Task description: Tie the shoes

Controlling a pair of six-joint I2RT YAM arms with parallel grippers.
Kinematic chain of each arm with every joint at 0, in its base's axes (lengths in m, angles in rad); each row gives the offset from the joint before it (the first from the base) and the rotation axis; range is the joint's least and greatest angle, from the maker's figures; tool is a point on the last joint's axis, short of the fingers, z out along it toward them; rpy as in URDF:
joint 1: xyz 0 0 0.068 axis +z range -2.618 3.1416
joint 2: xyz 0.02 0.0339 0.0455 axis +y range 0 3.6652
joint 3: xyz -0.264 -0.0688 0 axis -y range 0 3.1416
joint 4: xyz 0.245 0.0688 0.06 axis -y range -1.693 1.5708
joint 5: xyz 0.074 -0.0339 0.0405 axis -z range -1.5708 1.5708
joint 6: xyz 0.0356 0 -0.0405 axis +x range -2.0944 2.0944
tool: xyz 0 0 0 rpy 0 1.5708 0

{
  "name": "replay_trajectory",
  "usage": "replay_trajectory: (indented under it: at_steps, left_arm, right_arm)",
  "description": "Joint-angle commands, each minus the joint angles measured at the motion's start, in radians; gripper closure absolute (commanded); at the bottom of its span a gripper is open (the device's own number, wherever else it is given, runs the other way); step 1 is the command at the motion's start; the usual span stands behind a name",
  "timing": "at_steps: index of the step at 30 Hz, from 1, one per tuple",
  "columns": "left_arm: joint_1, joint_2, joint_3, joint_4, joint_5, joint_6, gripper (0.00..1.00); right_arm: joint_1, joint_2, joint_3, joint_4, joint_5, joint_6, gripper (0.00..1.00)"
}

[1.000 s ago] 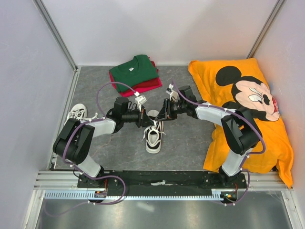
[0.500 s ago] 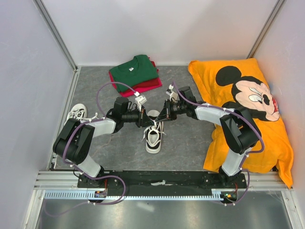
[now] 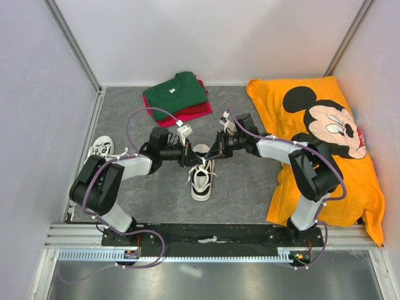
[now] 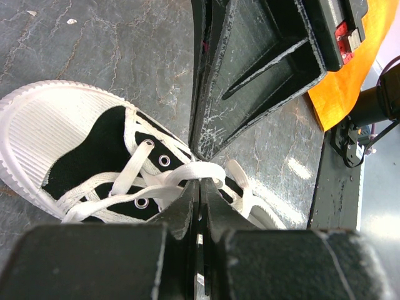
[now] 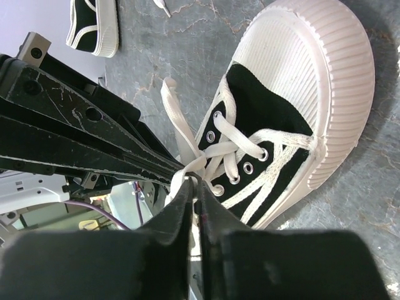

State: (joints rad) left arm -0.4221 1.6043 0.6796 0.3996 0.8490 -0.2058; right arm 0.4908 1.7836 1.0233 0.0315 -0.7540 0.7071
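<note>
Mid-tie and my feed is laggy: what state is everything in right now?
Left gripper: shut on the lace.
Right gripper: shut on the lace, tips close to the left's.
Lace: pinched above the eyelets, not yet knotted.
Centre shoe: upright on its sole, untied.
Second shoe: by the left wall, untouched.
Green shirt: folded, on the red shirt.
Red shirt: folded, underneath.
Orange cloth: spread out, rumpled.

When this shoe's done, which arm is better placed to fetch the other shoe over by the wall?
Left. The second shoe lies far left, just beyond the left arm. The right gripper would have to cross over the middle shoe. Both jaws are shut on laces for now.
</note>
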Motion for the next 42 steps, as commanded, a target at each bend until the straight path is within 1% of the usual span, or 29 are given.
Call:
replay_trajectory:
  at_steps: [1,2,4,9,12,13,16,17,19,20,21,22,23,24,26,27,29,30,32,33,35,36,38,39,40,42]
  left_arm:
    - [-0.001,0.006,0.012,0.038,0.025,0.006,0.96]
    - [0.0,0.006,0.014,0.038,0.027,0.008,0.96]
    - [0.0,0.008,0.015,0.038,0.025,0.006,0.96]
    - [0.0,0.009,0.015,0.038,0.028,0.008,0.95]
    - [0.0,-0.004,0.02,0.03,0.03,0.017,0.8]
    - [0.003,-0.015,0.021,-0.003,0.027,0.028,0.72]
    - [0.022,-0.064,0.061,-0.152,0.01,0.104,0.64]
    - [0.029,-0.078,0.095,-0.282,0.013,0.135,0.63]
    - [0.058,-0.125,0.12,-0.393,0.039,0.256,0.6]
    - [0.069,-0.145,0.132,-0.48,0.041,0.294,0.58]
    - [0.08,-0.183,0.135,-0.519,0.042,0.366,0.55]
    - [0.1,-0.199,0.14,-0.554,0.048,0.405,0.51]
    - [0.109,-0.208,0.156,-0.588,0.051,0.446,0.5]
    - [0.118,-0.217,0.164,-0.66,0.055,0.535,0.48]
    - [0.14,-0.23,0.192,-0.724,0.071,0.653,0.47]
    - [0.143,-0.227,0.201,-0.781,0.076,0.8,0.46]
    - [0.151,-0.219,0.219,-0.835,0.105,0.976,0.45]
    - [0.151,-0.216,0.221,-0.872,0.11,1.163,0.45]
    - [0.151,-0.196,0.216,-0.88,0.114,1.311,0.43]
    - [0.151,-0.184,0.216,-0.881,0.117,1.439,0.43]
    - [0.149,-0.158,0.227,-0.881,0.124,1.54,0.38]
    - [0.149,-0.124,0.233,-0.881,0.127,1.619,0.33]
    - [0.144,-0.089,0.257,-0.883,0.128,1.684,0.2]
    - [0.143,-0.055,0.267,-0.883,0.125,1.726,0.18]
    - [0.135,-0.035,0.274,-0.883,0.114,1.746,0.09]
    - [0.128,0.012,0.302,-0.881,0.107,1.784,0.09]
  right_arm:
    - [-0.008,-0.013,0.001,0.022,-0.014,0.011,0.8]
    - [-0.009,-0.013,0.0,0.024,-0.016,0.012,0.78]
    - [-0.008,-0.013,-0.002,0.027,-0.018,0.015,0.8]
    - [-0.008,-0.021,-0.011,0.041,-0.016,0.014,1.0]
    - [-0.009,-0.032,-0.015,0.038,-0.01,0.006,1.0]
    - [-0.009,-0.036,-0.015,0.031,-0.008,0.002,1.0]
    - [-0.009,-0.053,-0.002,-0.021,0.012,-0.05,1.0]
    - [-0.009,-0.055,0.001,-0.03,0.015,-0.07,1.0]
    - [-0.009,-0.056,0.004,-0.064,0.013,-0.089,1.0]
    - [-0.008,-0.056,0.003,-0.068,0.012,-0.096,1.0]
    - [-0.006,-0.058,-0.002,-0.073,0.009,-0.107,1.0]
    - [-0.006,-0.056,-0.002,-0.074,0.008,-0.112,1.0]
    - [-0.005,-0.059,-0.003,-0.074,0.008,-0.115,1.0]
    - [-0.003,-0.061,-0.006,-0.074,0.008,-0.121,1.0]
    - [0.003,-0.066,-0.005,-0.074,0.002,-0.126,1.0]
    - [0.006,-0.067,-0.003,-0.074,0.001,-0.129,1.0]
    - [0.015,-0.07,0.0,-0.077,-0.005,-0.13,1.0]
    - [0.017,-0.072,0.003,-0.082,-0.005,-0.132,1.0]
    - [0.025,-0.075,0.006,-0.087,-0.005,-0.139,1.0]
    - [0.026,-0.076,0.012,-0.094,-0.005,-0.143,1.0]
    - [0.029,-0.075,0.017,-0.102,-0.001,-0.152,1.0]
    - [0.031,-0.076,0.021,-0.108,-0.001,-0.155,1.0]
    - [0.034,-0.073,0.023,-0.111,0.001,-0.156,1.0]
    - [0.035,-0.075,0.024,-0.116,0.002,-0.158,1.0]
    - [0.035,-0.073,0.026,-0.117,0.002,-0.161,1.0]
    - [0.035,-0.073,0.029,-0.125,0.004,-0.166,1.0]
